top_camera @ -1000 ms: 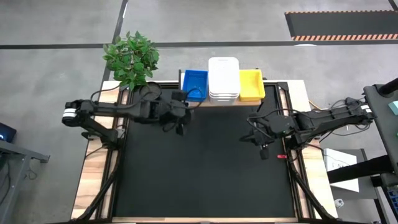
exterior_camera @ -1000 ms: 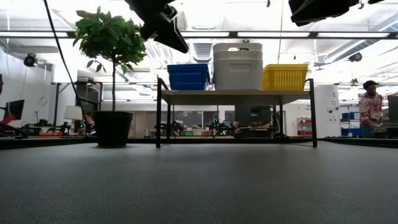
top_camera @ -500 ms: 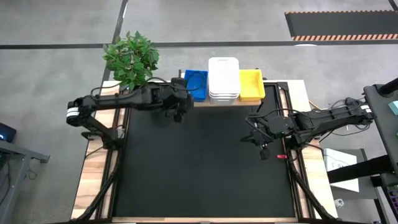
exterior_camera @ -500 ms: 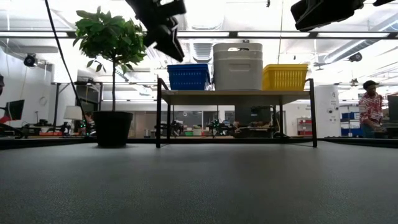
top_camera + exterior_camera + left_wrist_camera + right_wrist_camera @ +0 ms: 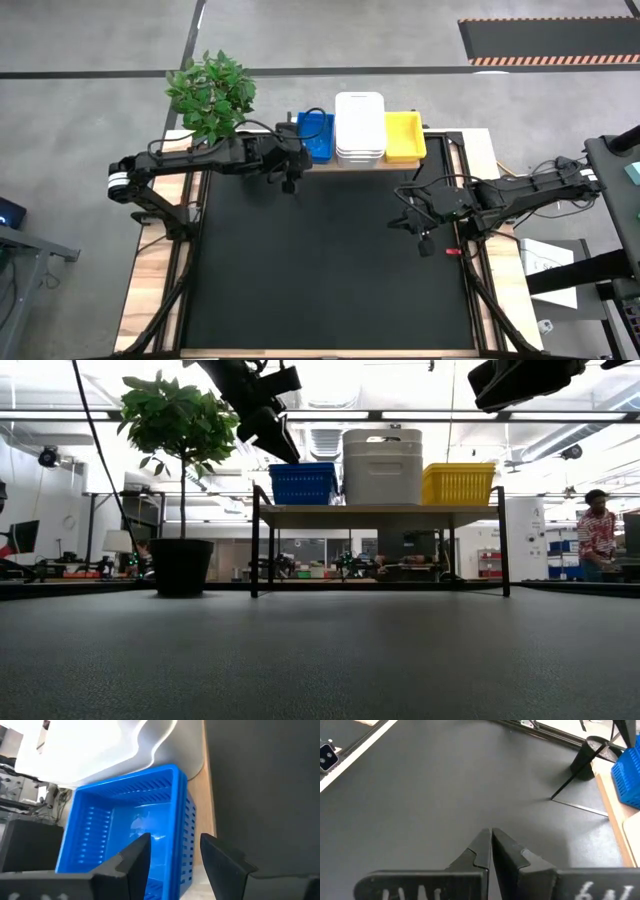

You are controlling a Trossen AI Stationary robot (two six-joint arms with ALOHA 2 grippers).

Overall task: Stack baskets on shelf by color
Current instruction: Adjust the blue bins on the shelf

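The shelf (image 5: 362, 161) stands at the table's far edge on dark legs (image 5: 254, 540). Its wood top carries blue baskets (image 5: 315, 135), a taller white stack (image 5: 360, 126) and yellow baskets (image 5: 404, 136), side by side. My left gripper (image 5: 296, 158) is open and hovers at the blue basket's (image 5: 125, 820) near left corner. One finger (image 5: 137, 856) is over the basket's inside, and the other (image 5: 220, 862) is outside its wall (image 5: 186, 825). My right gripper (image 5: 405, 222) is shut and waits above the mat's right side, with its fingertips (image 5: 491, 842) together.
A potted plant (image 5: 211, 92) stands left of the shelf, close to my left arm; its black pot (image 5: 182, 566) rests on the table. The black mat (image 5: 330, 270) lies bare in front of the shelf. A person (image 5: 597, 532) stands far off in the room.
My left gripper has moved from above the mat toward the table's far edge and up to the blue basket's near left corner. It has stayed open. The baskets and my right arm have kept still.
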